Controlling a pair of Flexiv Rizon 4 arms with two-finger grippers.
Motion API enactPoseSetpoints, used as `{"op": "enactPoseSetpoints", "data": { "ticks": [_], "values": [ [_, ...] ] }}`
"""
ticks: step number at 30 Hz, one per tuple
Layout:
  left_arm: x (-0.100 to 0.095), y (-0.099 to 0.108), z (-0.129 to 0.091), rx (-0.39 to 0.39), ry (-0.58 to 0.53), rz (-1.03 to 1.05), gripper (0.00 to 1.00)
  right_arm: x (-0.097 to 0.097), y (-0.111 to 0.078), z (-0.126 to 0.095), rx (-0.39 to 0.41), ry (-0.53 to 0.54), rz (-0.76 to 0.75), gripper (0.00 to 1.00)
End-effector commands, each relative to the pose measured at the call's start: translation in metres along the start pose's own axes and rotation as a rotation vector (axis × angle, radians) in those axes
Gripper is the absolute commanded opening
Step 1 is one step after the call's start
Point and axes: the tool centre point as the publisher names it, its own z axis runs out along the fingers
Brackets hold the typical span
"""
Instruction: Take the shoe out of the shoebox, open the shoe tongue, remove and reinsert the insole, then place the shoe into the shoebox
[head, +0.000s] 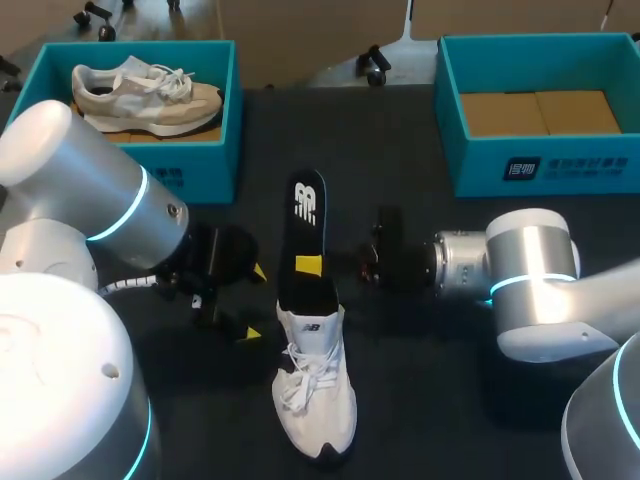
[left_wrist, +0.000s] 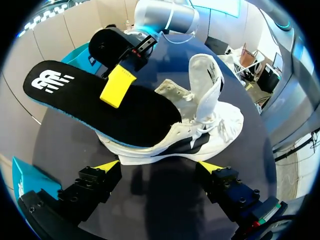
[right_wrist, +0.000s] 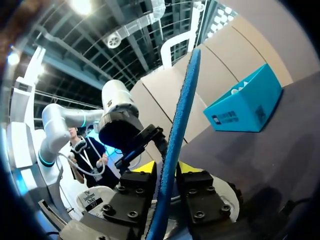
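Note:
A white shoe (head: 315, 395) stands on the dark table, toe toward the front edge, with its tongue (left_wrist: 207, 75) pulled up. A black insole (head: 307, 225) with a blue rim has its toe end in the shoe's opening, and the rest rises out toward the back. My right gripper (head: 312, 266) is shut on the insole near its middle. In the right wrist view the insole (right_wrist: 176, 135) runs edge-on between both fingers of the right gripper (right_wrist: 166, 169). My left gripper (head: 253, 303) is open just left of the shoe. In its wrist view the left gripper (left_wrist: 159, 167) frames the shoe (left_wrist: 220, 125) without touching it.
A teal shoebox (head: 200, 165) at the back left holds a beige shoe (head: 150, 95). A second teal shoebox (head: 450, 100) at the back right has only cardboard inside. Bare table lies between the boxes and in front of the shoe.

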Motion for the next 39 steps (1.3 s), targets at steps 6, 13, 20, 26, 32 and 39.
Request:
{"op": "enactPoseSetpoints", "data": {
  "ticks": [6, 13, 20, 26, 32, 39],
  "values": [
    [0.000, 0.000, -0.001, 0.000, 0.000, 0.000, 1.00, -0.004, -0.009, 0.002, 0.004, 0.009, 0.026, 0.00],
    [0.000, 0.000, -0.001, 0.000, 0.000, 0.000, 1.00, 0.000, -0.022, 0.000, 0.001, -0.011, 0.061, 0.00],
    [0.000, 0.000, -0.001, 0.000, 0.000, 0.000, 1.00, 0.004, -0.043, -0.005, -0.017, -0.042, 0.118, 0.00],
    [0.000, 0.000, -0.001, 0.000, 0.000, 0.000, 1.00, 0.007, -0.060, -0.005, -0.006, -0.063, 0.185, 0.00],
    [0.000, 0.000, -0.001, 0.000, 0.000, 0.000, 1.00, 0.011, -0.066, -0.003, 0.013, -0.061, 0.210, 0.00],
    [0.000, 0.000, -0.001, 0.000, 0.000, 0.000, 1.00, 0.014, -0.060, -0.001, 0.004, -0.045, 0.184, 0.42]
  ]
}}
